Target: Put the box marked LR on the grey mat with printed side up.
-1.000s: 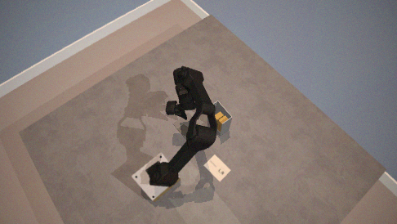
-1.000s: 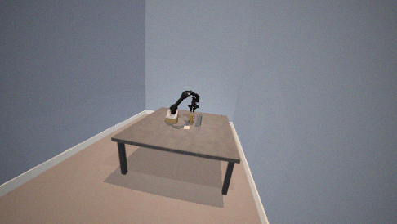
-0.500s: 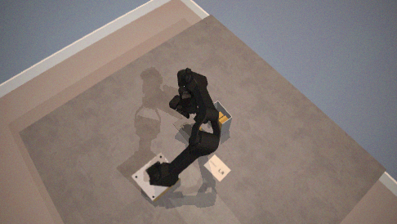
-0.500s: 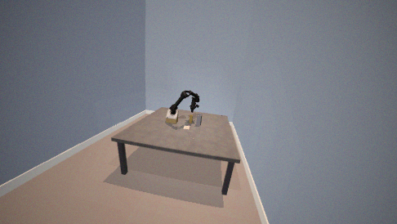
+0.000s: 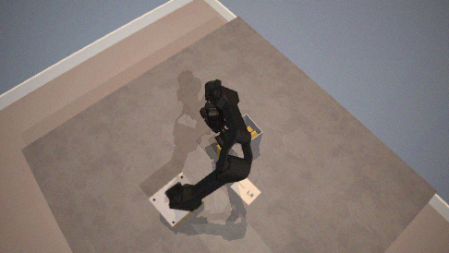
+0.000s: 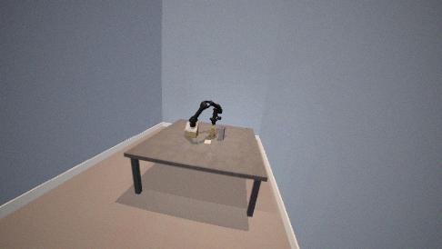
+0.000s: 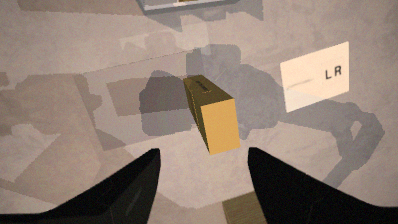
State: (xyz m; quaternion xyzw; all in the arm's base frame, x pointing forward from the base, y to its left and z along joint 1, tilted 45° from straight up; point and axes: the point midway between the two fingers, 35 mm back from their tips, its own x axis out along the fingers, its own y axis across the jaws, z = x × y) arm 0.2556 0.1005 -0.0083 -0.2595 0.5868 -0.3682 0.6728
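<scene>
Table (image 5: pixel 296 115) (image 6: pixel 195 152) beneath everything; arm (image 5: pixel 236 170) (image 6: pixel 198 111) arched above it. The grey bin (image 5: pixel 257 138) (image 6: pixel 221 134) (image 7: pixel 192 7) stands nearby, amber boxes (image 5: pixel 251 132) inside. Our hand (image 5: pixel 213 121) (image 6: pixel 214 122) (image 7: pixel 204 155) is about half open, holding nothing. The loose box (image 5: pixel 219 149) (image 6: pixel 212 132) (image 7: pixel 220 125) stands upright outside the bin, below the hand; its dark print is illegible at this angle. We judge it light, stiff carton, slightly slick, crushable if squeezed hard. We favour opposite long sides, slightly above mid-height, leaving the printed face free for laying upward. Smallest, the LR card (image 5: pixel 246 190) (image 6: pixel 207 142) (image 7: pixel 315 75) lies apart.
</scene>
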